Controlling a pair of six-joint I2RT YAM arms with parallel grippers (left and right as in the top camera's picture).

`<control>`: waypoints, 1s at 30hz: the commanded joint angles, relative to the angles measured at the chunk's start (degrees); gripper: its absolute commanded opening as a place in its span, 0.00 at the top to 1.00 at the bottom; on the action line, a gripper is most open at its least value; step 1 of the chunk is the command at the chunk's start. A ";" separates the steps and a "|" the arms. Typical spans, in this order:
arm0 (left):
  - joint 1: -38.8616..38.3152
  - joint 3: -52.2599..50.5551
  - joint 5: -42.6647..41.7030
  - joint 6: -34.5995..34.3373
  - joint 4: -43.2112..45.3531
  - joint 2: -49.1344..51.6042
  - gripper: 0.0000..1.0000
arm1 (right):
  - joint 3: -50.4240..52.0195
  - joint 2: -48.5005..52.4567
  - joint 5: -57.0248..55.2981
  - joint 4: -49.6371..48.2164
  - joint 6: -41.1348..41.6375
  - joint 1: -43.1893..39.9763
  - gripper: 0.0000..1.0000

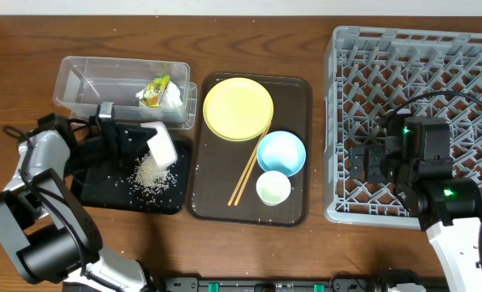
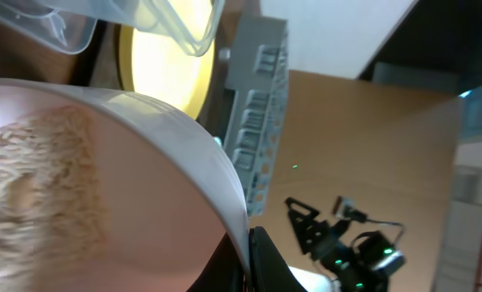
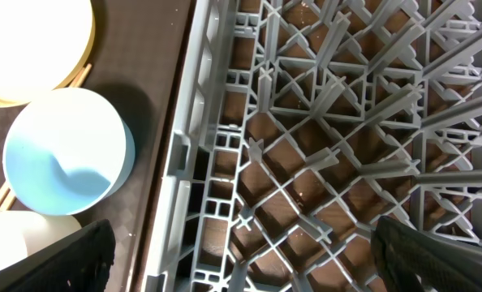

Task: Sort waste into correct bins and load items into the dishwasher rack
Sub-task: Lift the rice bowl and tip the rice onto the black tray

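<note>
A: Left gripper, jaws?

B: Closed, clamped on the rim of the white bowl. The bowl is tipped steeply, mouth turned down and to the left. It hangs over the far right part of the black tray.

A: Rice?

B: Loose rice lies scattered on the tray under the bowl. In the left wrist view, more grains cling inside the bowl.

A: Other waste?

B: Both pieces are in the clear tub, which sits far left on the wooden table, just beyond the black tray. The wrapper packet and tissue lie at its right end, side by side. They touch.

A: Right gripper?

B: Jaws spread wide, nothing between them. It hovers over the near left part of the dishwasher rack, which takes up the right side of the scene.

A: The dishes?

B: They are on the brown serving tray, between the black tray and the rack.
- The yellow plate is at the far end.
- The blue bowl is right of centre.
- The cup is just nearer than the bowl, close beside it.
- The chopsticks slant from the plate's right edge toward the tray's near left, passing just left of the bowl and cup.
</note>
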State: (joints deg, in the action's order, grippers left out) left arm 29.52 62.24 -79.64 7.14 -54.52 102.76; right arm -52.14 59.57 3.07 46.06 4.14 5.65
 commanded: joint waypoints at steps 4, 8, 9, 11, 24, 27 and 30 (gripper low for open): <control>3.17 -0.20 -3.98 -0.57 -3.98 0.31 0.94 | -1.18 -0.20 0.39 0.09 0.52 0.33 0.01; 4.57 -0.20 -4.94 -0.52 -5.31 0.31 0.94 | -1.18 -0.20 0.39 0.09 0.52 0.33 0.01; 4.81 -0.20 -5.88 -0.52 -5.44 0.31 0.94 | -1.18 -0.20 0.39 0.09 0.52 0.33 0.01; 5.11 -0.20 -8.59 -0.52 -5.44 0.31 0.94 | -1.18 -0.20 0.39 0.09 0.52 0.33 0.01; 5.18 -0.20 -4.76 -1.62 -3.54 0.31 0.94 | -1.18 -0.20 0.39 0.09 0.52 0.33 0.01; 5.18 -0.20 -4.07 -1.64 -2.62 0.31 0.94 | -1.18 -0.20 0.39 0.07 0.52 0.33 0.01; 5.18 -0.20 -4.07 -1.62 -2.14 0.31 0.94 | -1.18 -0.20 0.39 0.11 0.52 0.33 0.01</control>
State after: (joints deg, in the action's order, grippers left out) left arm 34.41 62.24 -84.25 5.80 -56.77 102.76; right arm -52.14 59.57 3.07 46.06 4.14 5.65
